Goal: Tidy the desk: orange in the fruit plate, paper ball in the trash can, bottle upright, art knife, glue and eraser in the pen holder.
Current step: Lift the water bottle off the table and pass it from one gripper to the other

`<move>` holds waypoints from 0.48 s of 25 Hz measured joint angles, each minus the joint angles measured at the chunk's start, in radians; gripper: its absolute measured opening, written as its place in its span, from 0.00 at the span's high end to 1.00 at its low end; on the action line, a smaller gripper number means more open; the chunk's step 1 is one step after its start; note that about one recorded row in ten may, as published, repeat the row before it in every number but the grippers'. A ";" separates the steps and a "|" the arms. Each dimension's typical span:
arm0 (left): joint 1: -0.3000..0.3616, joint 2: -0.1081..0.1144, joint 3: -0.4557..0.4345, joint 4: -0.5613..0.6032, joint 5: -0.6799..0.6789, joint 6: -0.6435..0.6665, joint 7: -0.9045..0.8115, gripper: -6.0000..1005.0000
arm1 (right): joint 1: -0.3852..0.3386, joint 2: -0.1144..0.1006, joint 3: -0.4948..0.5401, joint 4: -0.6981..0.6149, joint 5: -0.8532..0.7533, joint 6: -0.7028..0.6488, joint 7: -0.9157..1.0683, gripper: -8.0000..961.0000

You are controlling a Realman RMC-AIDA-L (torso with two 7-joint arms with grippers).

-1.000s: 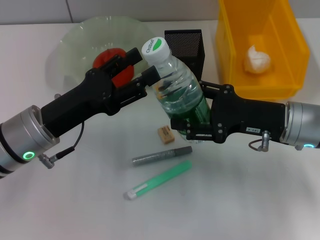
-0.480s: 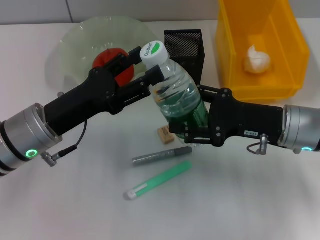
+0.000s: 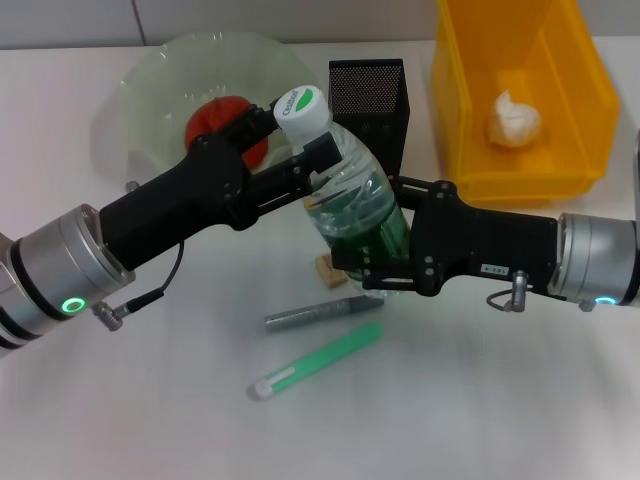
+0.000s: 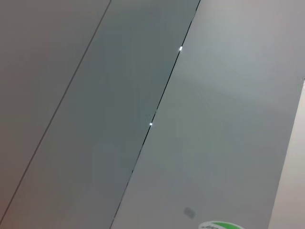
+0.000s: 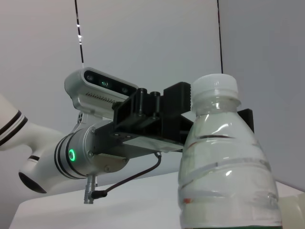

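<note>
From the head view, the left gripper (image 3: 300, 150) is closed on the neck of the one bottle (image 3: 350, 205), just under its white and green cap. The right gripper (image 3: 365, 265) is closed on the bottle's green lower part, and the bottle leans a little. Just behind the left gripper sits one pale fruit plate (image 3: 170, 90) with one orange (image 3: 215, 118) in it. Behind the bottle, just past both grippers, stands one black pen holder (image 3: 370, 95). Beyond the right gripper is one yellow trash can (image 3: 520, 100) with one paper ball (image 3: 513, 120) inside. Just under the right gripper lies one eraser (image 3: 331, 270), partly hidden by it. Nearer the robot lie one grey art knife (image 3: 322, 311) and one green glue (image 3: 315, 360) stick, side by side on the white table (image 3: 480, 400). The left wrist view shows only a grey wall and a thin bit of the cap. In the right wrist view the bottle stands close by, with the left gripper holding its neck from behind.
</note>
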 joint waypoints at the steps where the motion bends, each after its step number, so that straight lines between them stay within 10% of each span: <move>1: 0.000 0.000 0.000 0.000 0.000 0.000 0.000 0.20 | 0.000 0.000 0.000 0.000 0.000 0.000 0.000 0.20; 12: -0.004 0.000 0.000 -0.018 -0.001 0.003 0.035 0.20 | 0.023 0.002 0.006 0.035 0.001 0.006 0.000 0.20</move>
